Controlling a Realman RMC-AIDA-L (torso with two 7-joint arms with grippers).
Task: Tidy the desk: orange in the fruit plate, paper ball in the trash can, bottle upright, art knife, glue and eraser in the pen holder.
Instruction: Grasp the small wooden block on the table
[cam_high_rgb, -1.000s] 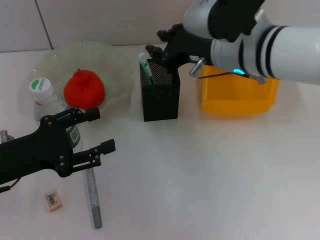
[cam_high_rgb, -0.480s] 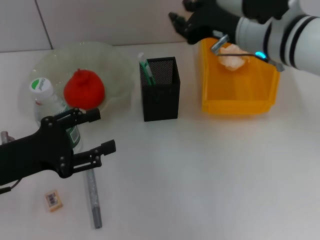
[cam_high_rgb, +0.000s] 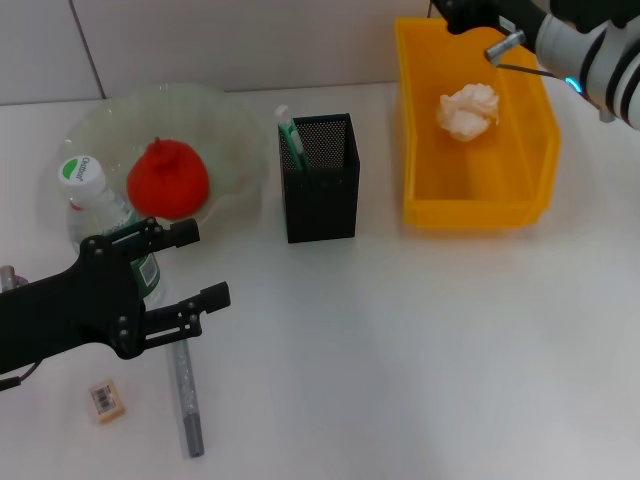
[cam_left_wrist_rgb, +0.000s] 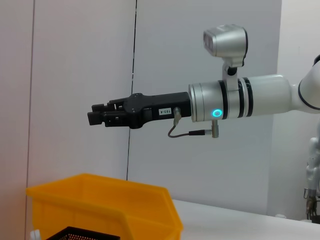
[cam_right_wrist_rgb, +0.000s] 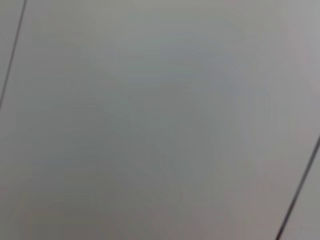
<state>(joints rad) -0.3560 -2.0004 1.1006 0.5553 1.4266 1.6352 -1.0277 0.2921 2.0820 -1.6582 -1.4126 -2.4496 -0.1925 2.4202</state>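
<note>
Head view: my left gripper (cam_high_rgb: 185, 270) has fingers released, hovering beside the upright bottle (cam_high_rgb: 100, 215), above the art knife (cam_high_rgb: 186, 395); eraser (cam_high_rgb: 106, 400) nearby on the desk (cam_high_rgb: 400, 350). Next: lower squarely over the knife. Right gripper (cam_left_wrist_rgb: 100, 114), fingers part open and empty, has lifted clear of the pen holder (cam_high_rgb: 320, 180) since earlier.
</note>
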